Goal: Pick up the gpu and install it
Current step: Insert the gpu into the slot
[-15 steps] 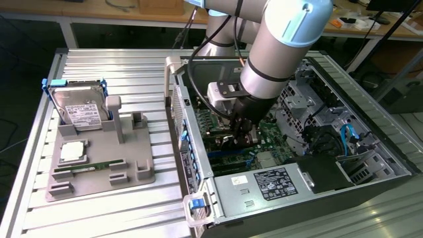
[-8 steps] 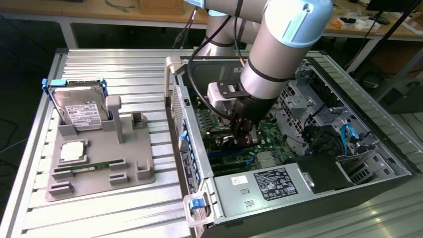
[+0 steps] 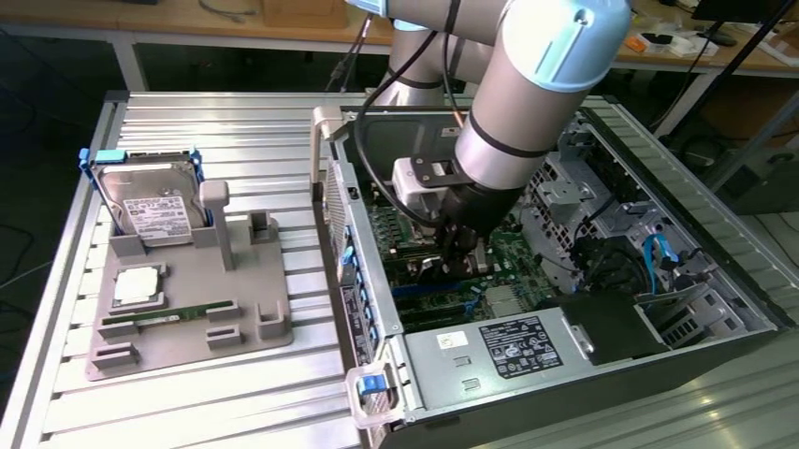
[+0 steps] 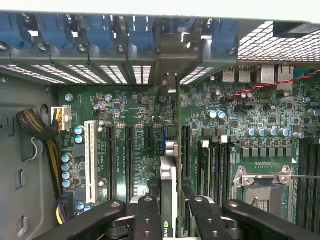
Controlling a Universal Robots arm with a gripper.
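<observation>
Gripper (image 4: 169,220): clenched on the gpu (image 4: 168,175), seen edge-on.
Hidden: gpu's faces; near end behind fingers (image 4: 146,220).
Arm (image 3: 530,112): angled down into open case (image 3: 699,215).

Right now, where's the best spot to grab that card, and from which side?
Its upper edge, from straight above, pinching both flat faces. The card stands thin and on edge over the green board, as the pincer grips it.
</observation>
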